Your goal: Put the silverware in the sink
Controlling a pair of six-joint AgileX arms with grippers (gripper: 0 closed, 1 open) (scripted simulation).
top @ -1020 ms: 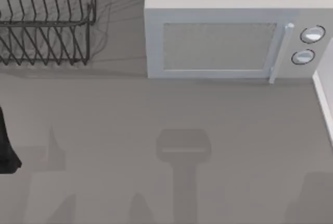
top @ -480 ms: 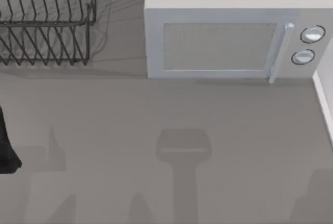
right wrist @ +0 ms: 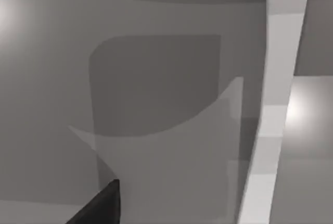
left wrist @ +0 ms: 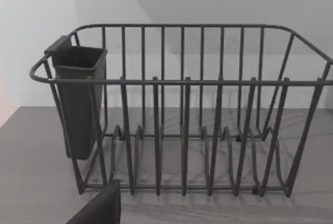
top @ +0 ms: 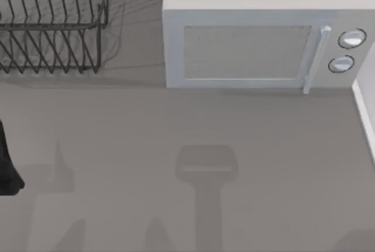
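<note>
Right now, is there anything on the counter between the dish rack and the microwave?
No. The top view shows only bare grey counter between the rack and the microwave.

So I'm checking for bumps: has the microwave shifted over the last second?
No. The microwave keeps the same spot beside the dish rack on the counter in the top view.

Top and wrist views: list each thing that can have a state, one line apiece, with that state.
Microwave: door shut, upright at the back of the counter.
Dish rack: upright, no dishes in its slots.
Cutlery cup: hung upright on the rack's end; contents cannot be told.
Left arm: at the counter's left edge.
</note>
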